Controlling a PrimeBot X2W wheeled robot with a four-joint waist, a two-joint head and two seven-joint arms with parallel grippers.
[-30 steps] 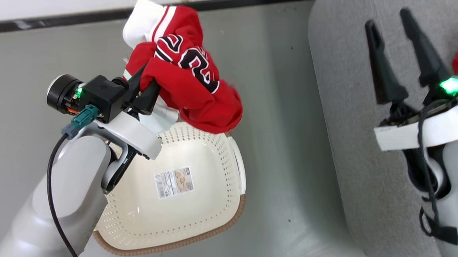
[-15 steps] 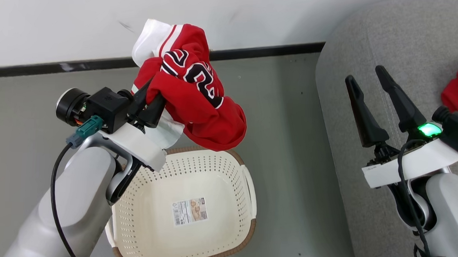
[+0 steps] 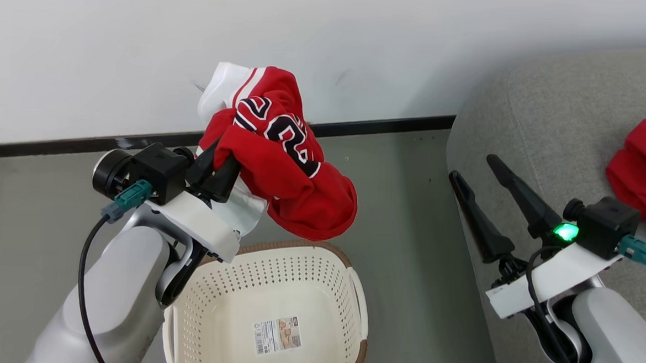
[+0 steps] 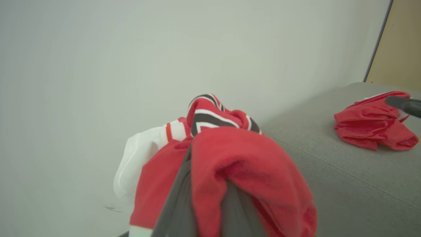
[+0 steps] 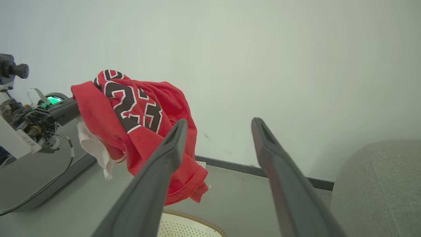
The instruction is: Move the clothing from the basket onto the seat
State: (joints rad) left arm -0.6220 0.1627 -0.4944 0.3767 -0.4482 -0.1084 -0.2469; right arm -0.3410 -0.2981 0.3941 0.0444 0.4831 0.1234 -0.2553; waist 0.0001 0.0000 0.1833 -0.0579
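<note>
Head view, label (image 3: 277, 336) in basket (image 3: 330, 281), clothing (image 3: 286, 188) above

We see a garment (image 3: 295, 185) in bright red, with a white panel, thin red-and-white stripes and black numerals edged in white. A second garment (image 3: 644, 170) is red with some white. The seat (image 3: 553, 121) is light grey. The basket (image 3: 222, 303) is cream-white, dotted with small holes, its rim a woven brown. The right gripper (image 3: 472, 167) has black fingers.

Left gripper (image 4: 208, 197) pinches clothing (image 4: 236, 158); another garment (image 4: 371, 121) on seat (image 4: 345, 184).
</note>
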